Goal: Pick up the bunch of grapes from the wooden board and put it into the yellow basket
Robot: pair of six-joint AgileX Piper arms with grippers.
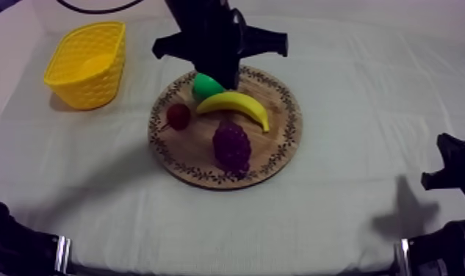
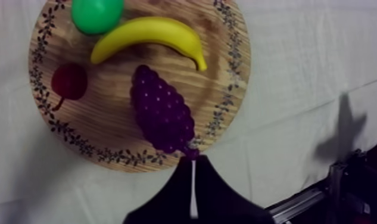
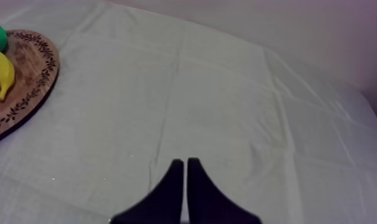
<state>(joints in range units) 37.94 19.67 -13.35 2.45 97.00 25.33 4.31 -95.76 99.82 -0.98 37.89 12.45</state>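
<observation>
Top view first: the bunch of grapes (image 1: 231, 145) lies on the near side of the wooden board (image 1: 195, 154). It hasn't been lifted and nothing is touching it. Just behind it sits the banana (image 1: 235, 104), with the pear (image 1: 204, 86) at the far rim and the small red fruit (image 1: 178, 116) off toward the basket side.

Over to the left wrist view: the left gripper (image 2: 192, 162) hangs above the board, clear of the grapes, fingers pressed together into a narrow wedge and holding nothing. The right gripper (image 3: 184, 161) is likewise closed and empty over bare cloth (image 3: 196, 89) beside the board.

The yellow basket (image 1: 95, 81) stands well apart from the board, with nothing in it that I can see. By my reading, nothing is done yet: opening, grasp, lift, carry and drop all remain.
</observation>
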